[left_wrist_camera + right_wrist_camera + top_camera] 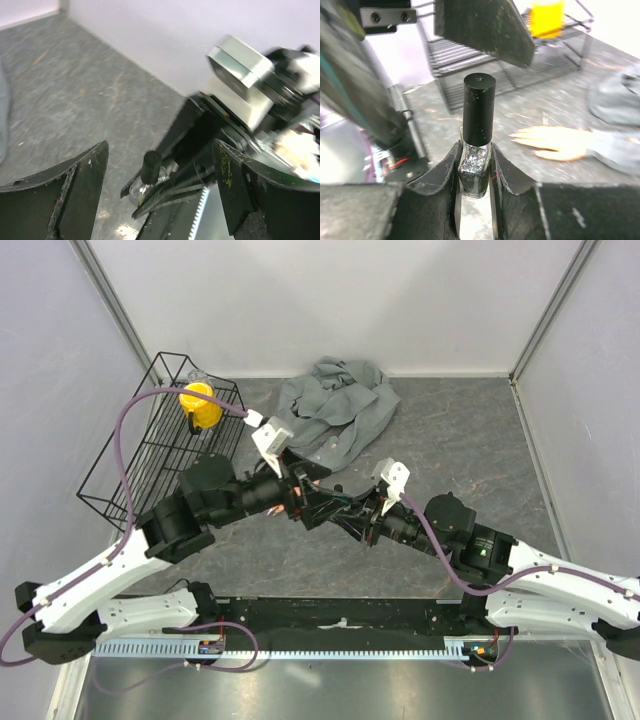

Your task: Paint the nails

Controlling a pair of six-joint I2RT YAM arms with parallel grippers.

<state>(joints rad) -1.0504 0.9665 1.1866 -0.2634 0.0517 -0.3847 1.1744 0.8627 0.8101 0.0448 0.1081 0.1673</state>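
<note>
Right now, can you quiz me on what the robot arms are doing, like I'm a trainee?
1. True or false: the right gripper grips the polish bottle by its glass body.
2. The bottle's cap is: A black, B yellow, C red?
3. Fill in: the left gripper is ___, with the cap between its fingers but not touching them.
Key: 1 true; 2 A; 3 open.
</note>
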